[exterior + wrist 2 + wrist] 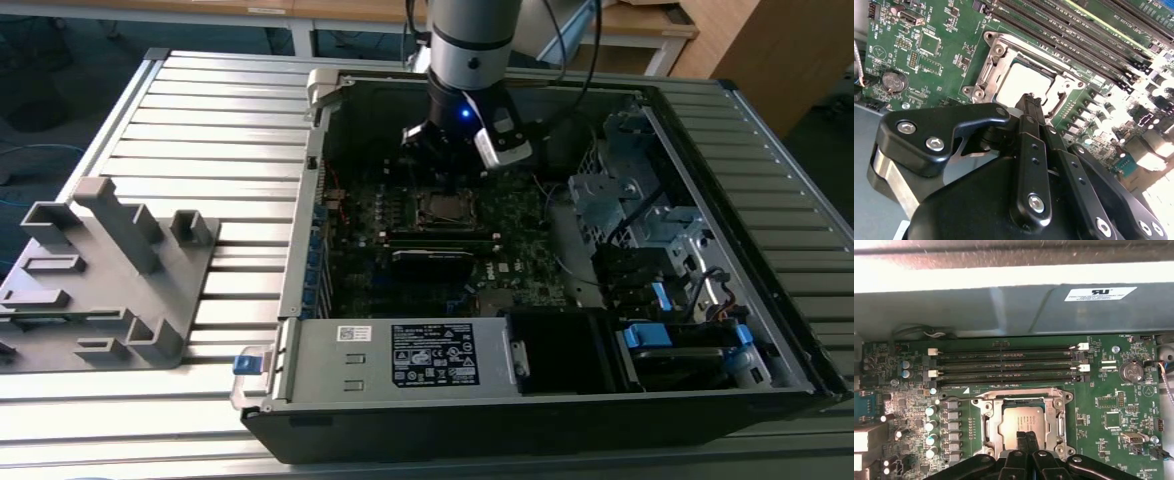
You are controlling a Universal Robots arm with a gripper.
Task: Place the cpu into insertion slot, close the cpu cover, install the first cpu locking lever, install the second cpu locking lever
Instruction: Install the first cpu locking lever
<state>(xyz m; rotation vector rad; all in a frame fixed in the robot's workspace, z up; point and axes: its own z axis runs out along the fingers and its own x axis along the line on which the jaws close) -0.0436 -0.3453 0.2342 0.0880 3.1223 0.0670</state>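
Cpu (1023,421) seated, cpu cover (990,426) seemingly down; steps 3 and 4 unclear. Gripper (447,175), pinched together and empty, at their 12 o'clock in the exterior view.

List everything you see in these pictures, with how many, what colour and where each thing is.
cpu: one, silver-grey, seated in the middle of the motherboard.
cpu cover: one, silver frame, lying flat around the cpu.
motherboard: one, green, on the floor of the computer case.
memory slots: about eight, black, on two sides of the cpu.
coin cell: one, silver, on the motherboard.
computer case: one, silver and black, open, on the table.
labelled box: one, grey, at the case's near end.
table: one, slatted, silver-grey.
fixture: one, grey, to the exterior view's left of the case.
arm: one, silver-grey, above the case.
claw: one, black, shut, tips at the cpu's edge.
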